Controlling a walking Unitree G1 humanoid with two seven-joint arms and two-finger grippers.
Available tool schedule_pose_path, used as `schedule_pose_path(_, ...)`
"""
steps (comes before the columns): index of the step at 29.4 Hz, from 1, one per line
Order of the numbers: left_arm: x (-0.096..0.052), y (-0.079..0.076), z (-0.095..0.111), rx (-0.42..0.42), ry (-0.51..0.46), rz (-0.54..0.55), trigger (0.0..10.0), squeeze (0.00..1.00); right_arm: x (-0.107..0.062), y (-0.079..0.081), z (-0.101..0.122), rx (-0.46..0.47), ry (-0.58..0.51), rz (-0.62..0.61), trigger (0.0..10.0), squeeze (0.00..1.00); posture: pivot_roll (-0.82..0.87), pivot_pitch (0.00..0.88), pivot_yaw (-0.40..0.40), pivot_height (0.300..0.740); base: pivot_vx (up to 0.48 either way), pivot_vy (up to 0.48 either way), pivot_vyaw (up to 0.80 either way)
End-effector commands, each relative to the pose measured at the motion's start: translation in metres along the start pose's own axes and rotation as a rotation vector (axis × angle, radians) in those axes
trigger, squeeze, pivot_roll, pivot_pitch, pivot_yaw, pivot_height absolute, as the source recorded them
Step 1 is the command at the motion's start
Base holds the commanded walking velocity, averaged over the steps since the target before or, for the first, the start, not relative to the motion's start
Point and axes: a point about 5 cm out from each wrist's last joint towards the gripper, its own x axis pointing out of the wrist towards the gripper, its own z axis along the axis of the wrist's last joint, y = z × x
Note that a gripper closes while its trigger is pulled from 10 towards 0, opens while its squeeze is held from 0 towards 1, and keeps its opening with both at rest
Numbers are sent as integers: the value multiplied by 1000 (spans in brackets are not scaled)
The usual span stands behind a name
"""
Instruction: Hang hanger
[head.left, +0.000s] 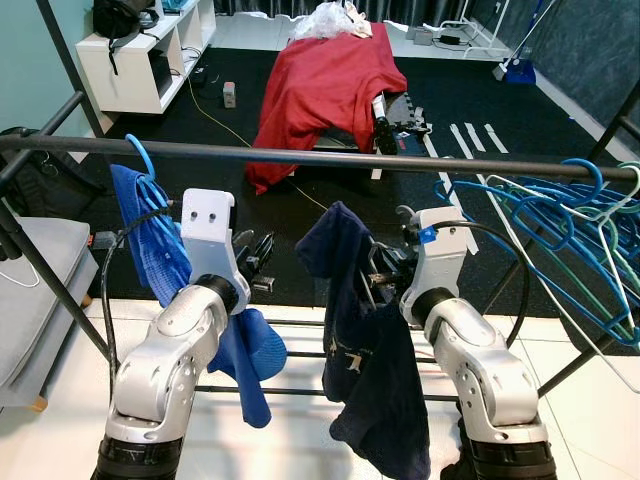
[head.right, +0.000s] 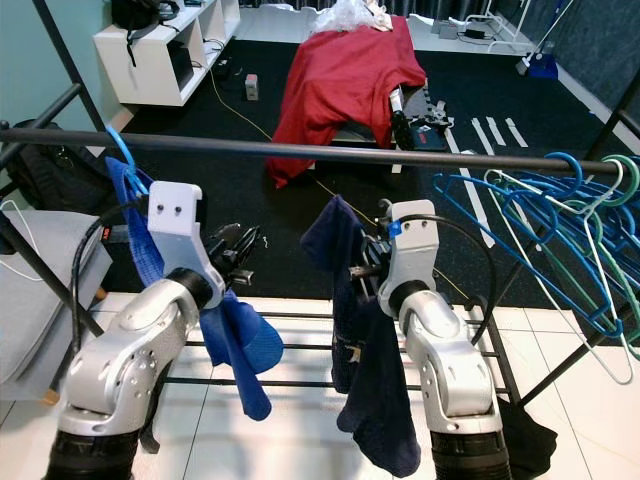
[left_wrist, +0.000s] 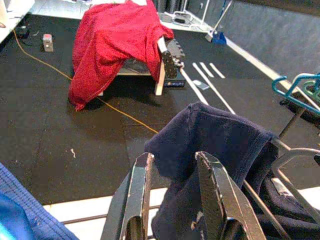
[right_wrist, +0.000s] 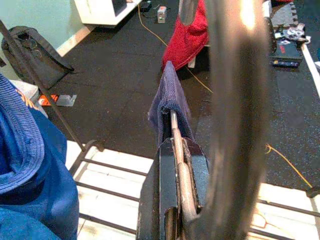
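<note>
Your right tool (head.left: 385, 272) sits below the rail (head.left: 330, 157), its fingers clamped tight on the hanger (right_wrist: 176, 142), a thin metal wire. That hanger carries the navy garment (head.left: 365, 370), which droops between your two arms and is not hooked on the rail. Your left tool (left_wrist: 175, 200) is beside it, fingers parted a little and gripping nothing, with the navy cloth just past the tips. A blue garment (head.left: 160, 250) hangs from the rail at your left; empty hangers (head.left: 560, 235) crowd the rail's right end. Beyond, a red cloth (head.left: 325, 85) drapes a frame on the dark floor.
</note>
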Motion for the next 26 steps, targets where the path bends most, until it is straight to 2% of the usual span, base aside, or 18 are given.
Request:
schedule_pose_path(1, 1, -1, -5, -21, 25, -3, 10000, 0, 1, 1, 3, 12, -26, 7, 10000, 0, 1, 170, -36, 740, -334, 0, 0)
schedule_pose_path(26, 3, -3, -3, -26, 20, -47, 10000, 0, 1, 7, -2, 62, -12, 18, 10000, 0, 4, 157, -28, 740, -329, 0, 0)
